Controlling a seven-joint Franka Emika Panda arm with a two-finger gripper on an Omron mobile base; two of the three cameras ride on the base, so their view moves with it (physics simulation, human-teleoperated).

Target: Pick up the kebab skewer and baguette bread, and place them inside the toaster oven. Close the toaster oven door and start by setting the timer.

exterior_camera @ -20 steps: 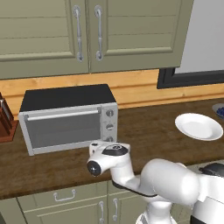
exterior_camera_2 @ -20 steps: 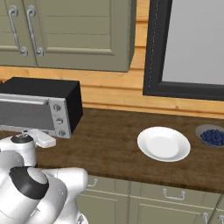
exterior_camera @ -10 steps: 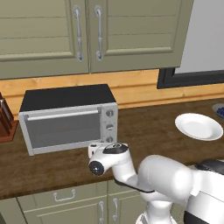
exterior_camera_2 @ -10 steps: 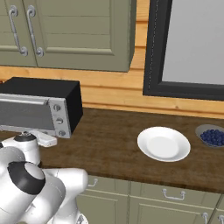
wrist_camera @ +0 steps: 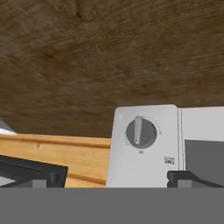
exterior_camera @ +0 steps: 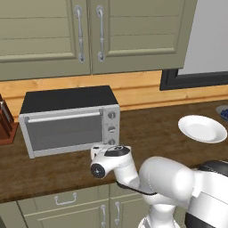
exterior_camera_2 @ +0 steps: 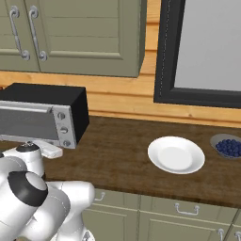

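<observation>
- The toaster oven (exterior_camera: 71,120) sits on the left of the counter against the wall, and its door (exterior_camera: 64,131) is up and shut.
- I can't make out the skewer or the bread, and the grey glass shows me nothing inside, so I judge loading done but can't confirm it.
- What I judge is left is the timer: in my hand view one knob (wrist_camera: 141,132) on the silver panel sits dead ahead.
- My gripper (wrist_camera: 112,178) hovers near the knob panel, fingers spread wide, holding nothing.
- Dark wooden counter (exterior_camera_2: 117,150); an empty white plate (exterior_camera_2: 176,155) lies well right, a bowl of blueberries (exterior_camera_2: 228,146) beyond it.
- Olive cabinets (exterior_camera: 89,35) hang above; a dark-framed window (exterior_camera_2: 202,52) is on the right.
</observation>
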